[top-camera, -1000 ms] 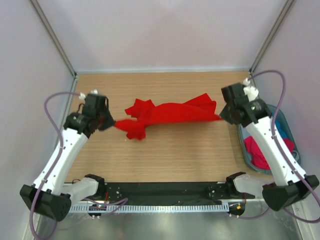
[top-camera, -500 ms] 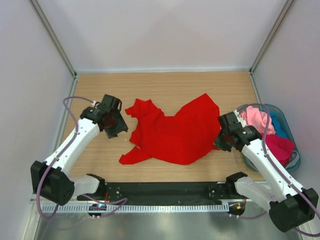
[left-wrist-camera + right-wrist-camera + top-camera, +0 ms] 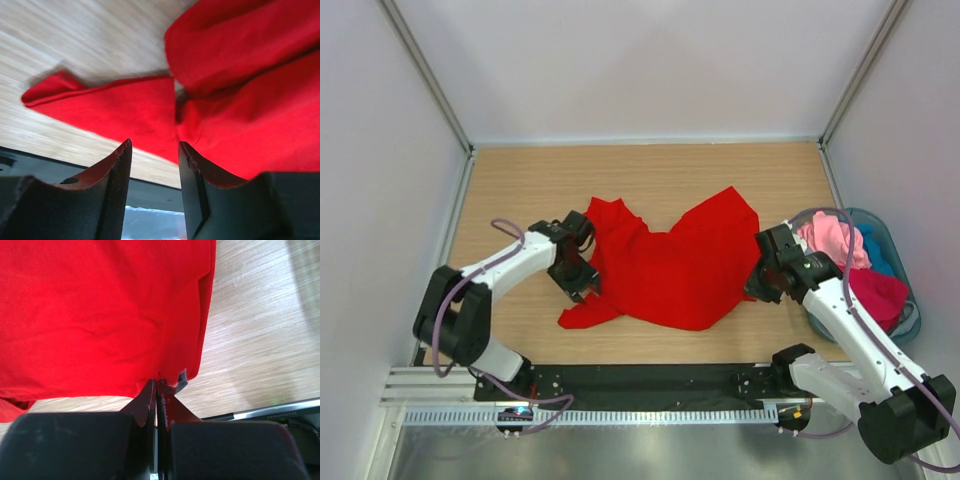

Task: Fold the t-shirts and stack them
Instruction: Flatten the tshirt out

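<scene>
- Wood-grain tabletop, closed in by pale walls with metal corner posts; a black base plate runs along its near edge.
- Red t-shirt: one item, plain bright red, lying loose and rumpled on the middle of the table. A pointed flap of it reaches toward the near left. A small grey label shows at the cloth's edge in the right wrist view.
- Left gripper: at the shirt's left edge, just above the flap. In the left wrist view the gripper has its fingers set apart with nothing between them, and red cloth and bare wood lie beyond.
- Right gripper: at the shirt's right edge, beside the basket. In the right wrist view the gripper has its fingers pressed together, pinching the hem of the red cloth.
- Plastic basket: translucent blue-grey, at the table's right side, partly behind the right arm.
- Basket contents: pink t-shirt on top at the far end, teal-blue t-shirt beside it, and crimson t-shirt nearer, all bunched.
- Markings: a metal strip at the table's near edge carries small print, too small to read.
</scene>
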Available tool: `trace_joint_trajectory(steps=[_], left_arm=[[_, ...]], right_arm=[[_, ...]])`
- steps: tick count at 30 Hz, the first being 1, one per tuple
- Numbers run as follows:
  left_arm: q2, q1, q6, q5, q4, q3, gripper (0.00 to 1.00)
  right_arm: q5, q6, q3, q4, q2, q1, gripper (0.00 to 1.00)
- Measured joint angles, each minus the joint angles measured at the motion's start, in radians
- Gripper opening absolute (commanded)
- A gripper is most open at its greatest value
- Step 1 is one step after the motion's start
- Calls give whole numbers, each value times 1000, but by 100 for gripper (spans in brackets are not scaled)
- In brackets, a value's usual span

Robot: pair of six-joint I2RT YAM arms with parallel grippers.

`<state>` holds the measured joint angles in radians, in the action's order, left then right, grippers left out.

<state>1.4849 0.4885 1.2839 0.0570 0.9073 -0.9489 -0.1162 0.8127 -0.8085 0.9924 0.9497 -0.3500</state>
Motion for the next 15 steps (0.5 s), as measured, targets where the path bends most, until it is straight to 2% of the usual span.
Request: trace_joint_trajectory(steps=[8,15], left_arm=[[225,-11,40,-13,88,-222,35],[241,-37,48,-15,105,-227,32]], right_arm=[[-5,-7,-1,-13,13,0,1],[-21,-20,-7,-15,20,-1,1]])
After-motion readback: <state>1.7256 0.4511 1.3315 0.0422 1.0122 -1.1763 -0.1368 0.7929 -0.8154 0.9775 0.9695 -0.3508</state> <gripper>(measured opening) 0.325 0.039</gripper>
